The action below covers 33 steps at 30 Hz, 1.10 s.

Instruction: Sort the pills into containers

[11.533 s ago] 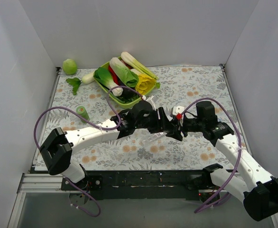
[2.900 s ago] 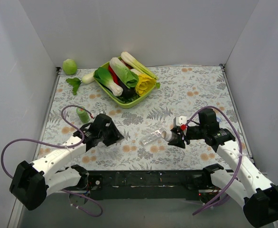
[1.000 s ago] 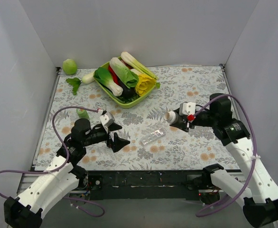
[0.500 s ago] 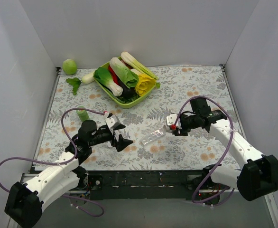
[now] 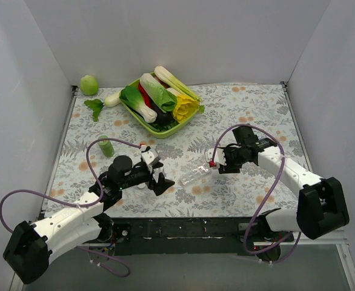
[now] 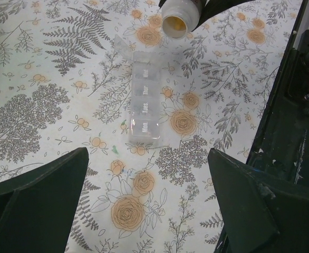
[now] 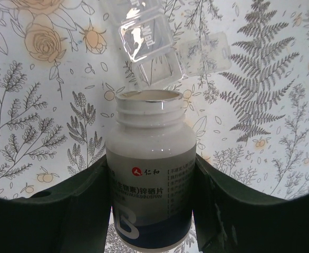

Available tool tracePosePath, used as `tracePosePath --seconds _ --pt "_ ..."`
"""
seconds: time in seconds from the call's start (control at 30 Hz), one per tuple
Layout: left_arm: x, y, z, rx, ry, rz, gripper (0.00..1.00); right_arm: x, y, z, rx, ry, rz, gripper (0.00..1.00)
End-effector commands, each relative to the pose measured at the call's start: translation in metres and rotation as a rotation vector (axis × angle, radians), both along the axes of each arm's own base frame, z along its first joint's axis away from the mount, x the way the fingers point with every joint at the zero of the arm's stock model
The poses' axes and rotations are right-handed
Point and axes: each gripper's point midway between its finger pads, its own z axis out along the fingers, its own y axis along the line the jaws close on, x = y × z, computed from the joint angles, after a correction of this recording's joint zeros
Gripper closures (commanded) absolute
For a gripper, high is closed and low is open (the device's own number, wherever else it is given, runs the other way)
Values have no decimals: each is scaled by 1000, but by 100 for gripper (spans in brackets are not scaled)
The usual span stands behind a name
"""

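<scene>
A: Where's the organiser strip (image 5: 194,175) rn?
B: Flat on the floral mat (image 5: 256,115), centre-front, btwn the two arms. Long axis runs near-left to far-right in the top view. "Mon" end is twd the left arm; the far end, w/ an open lid flap (image 7: 204,52), is twd the right arm.
A: And the right gripper (image 5: 218,162)?
B: Clamped on the white pill bottle (image 7: 152,184), a finger on each side. Bottle's tilted, cap off, mouth aimed at the strip's far-right end, just beside the open cell. Can't tell if it's directly over it or a bit short.
A: What about the left gripper (image 5: 159,180)?
B: Fingers wide apart, holding nothing. Hovers near the Mon end, not touching.
A: So who's closer?
B: Both near, opp. ends. The pour is prob. the right arm's job: line the mouth up w/ that end cell, then tilt more. The left looks placed to steady the strip if it slides.
A: Any pills out?
B: None visible in the cells. Yellowish inside the neck, too small to tell.
</scene>
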Motion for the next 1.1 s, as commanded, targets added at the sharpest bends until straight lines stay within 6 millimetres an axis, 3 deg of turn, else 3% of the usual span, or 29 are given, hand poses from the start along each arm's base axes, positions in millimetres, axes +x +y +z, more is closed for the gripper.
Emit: tracePosePath --seconds 0.0,0.13,0.47,1.07 --pt "4 -2 -2 12 -6 41 2 24 -8 0 -84 -35 -79 92" --pt "3 -2 -6 22 -2 51 2 19 -10 -14 -110 3 -65 92" --pt "4 1 -4 14 -9 76 2 29 -3 -21 -131 16 -38 92" --pt "15 13 24 -100 169 292 2 31 1 -23 -210 10 34 93"
